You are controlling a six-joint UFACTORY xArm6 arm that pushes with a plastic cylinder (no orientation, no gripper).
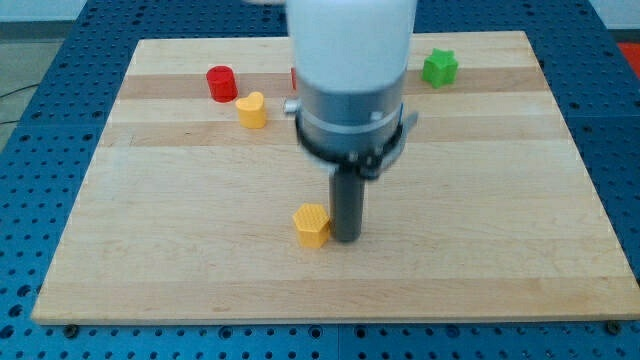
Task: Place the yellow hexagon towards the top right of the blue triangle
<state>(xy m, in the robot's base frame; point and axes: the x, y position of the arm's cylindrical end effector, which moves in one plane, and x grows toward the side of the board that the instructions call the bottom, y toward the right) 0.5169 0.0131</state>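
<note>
The yellow hexagon lies on the wooden board a little below its centre. My tip stands right beside it, touching or almost touching its right side. No blue triangle shows in this view; the arm's wide white and grey body covers the middle of the board's upper part and may hide it.
A red cylinder and a yellow heart-shaped block sit at the upper left. A green star-shaped block sits at the upper right. A sliver of another red block peeks out at the arm's left edge.
</note>
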